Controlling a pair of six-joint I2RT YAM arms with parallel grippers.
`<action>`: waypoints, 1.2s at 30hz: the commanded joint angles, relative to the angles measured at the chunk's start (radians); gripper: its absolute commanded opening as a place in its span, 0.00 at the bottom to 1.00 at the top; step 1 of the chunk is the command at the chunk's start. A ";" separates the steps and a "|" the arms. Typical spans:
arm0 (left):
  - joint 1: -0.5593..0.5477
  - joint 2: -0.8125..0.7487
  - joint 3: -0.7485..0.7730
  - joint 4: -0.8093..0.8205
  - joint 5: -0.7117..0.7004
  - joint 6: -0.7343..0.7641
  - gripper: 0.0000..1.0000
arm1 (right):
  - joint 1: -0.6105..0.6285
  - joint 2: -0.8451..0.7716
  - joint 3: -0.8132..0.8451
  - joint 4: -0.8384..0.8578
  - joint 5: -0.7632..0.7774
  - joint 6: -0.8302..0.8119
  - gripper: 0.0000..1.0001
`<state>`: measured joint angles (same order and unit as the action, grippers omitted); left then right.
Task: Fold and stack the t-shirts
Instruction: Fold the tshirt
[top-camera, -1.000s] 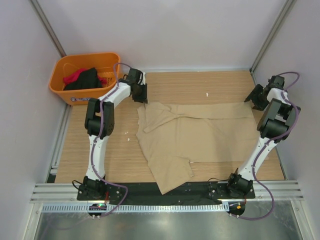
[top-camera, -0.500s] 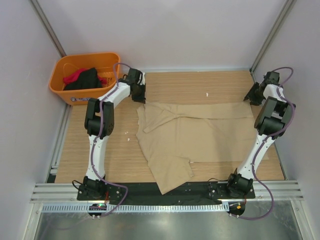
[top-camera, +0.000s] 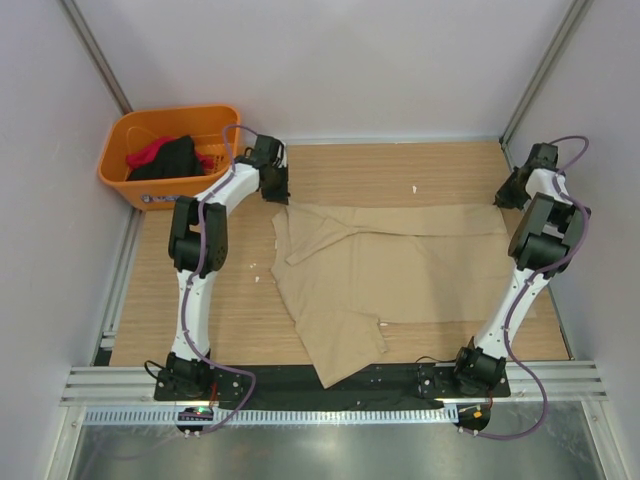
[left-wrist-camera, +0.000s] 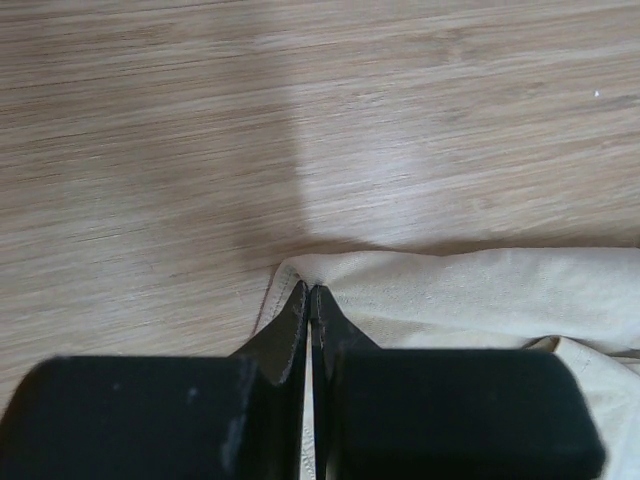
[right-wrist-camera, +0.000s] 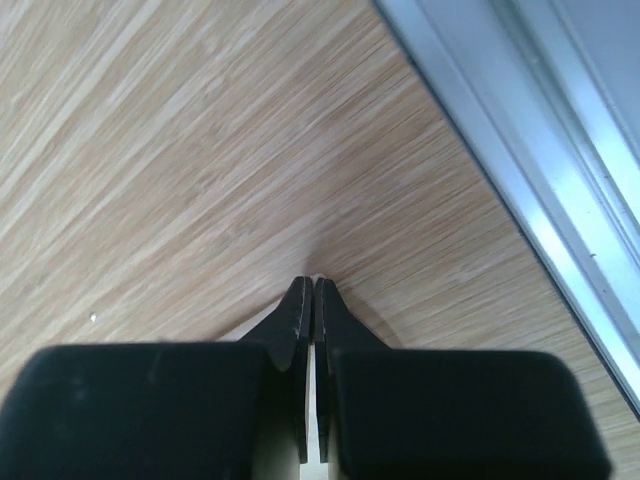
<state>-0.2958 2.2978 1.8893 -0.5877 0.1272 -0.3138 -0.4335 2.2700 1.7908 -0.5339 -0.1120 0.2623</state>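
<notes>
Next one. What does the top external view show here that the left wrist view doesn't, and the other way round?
Only top external: the orange basket holding a black t-shirt and a red t-shirt, the right gripper at the far right corner, and the whole tan t-shirt spread out. Only left wrist: close up, the left gripper shut, pinching the tan t-shirt's far left corner. Both: the tan t-shirt, the left gripper and the wooden table.

An orange basket (top-camera: 160, 192) sat at the far left corner of the wooden desk (top-camera: 230, 310). A small white speck (top-camera: 414, 188) lay on the bare wood near the far edge. A slotted aluminium rail (top-camera: 350, 414) ran along the near edge.
</notes>
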 joint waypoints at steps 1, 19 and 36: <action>0.021 -0.003 0.034 0.032 -0.073 -0.051 0.00 | 0.001 0.011 -0.014 0.055 0.176 0.060 0.01; -0.017 -0.275 -0.045 -0.047 -0.176 -0.008 0.58 | 0.094 -0.121 0.169 -0.133 0.258 0.072 0.70; -0.062 -0.493 -0.542 0.064 0.195 -0.096 0.38 | 0.633 -0.193 0.047 -0.069 -0.190 0.170 0.61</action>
<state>-0.3595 1.7725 1.3632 -0.5774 0.2466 -0.3748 0.1417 2.0819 1.8778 -0.6170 -0.2157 0.4133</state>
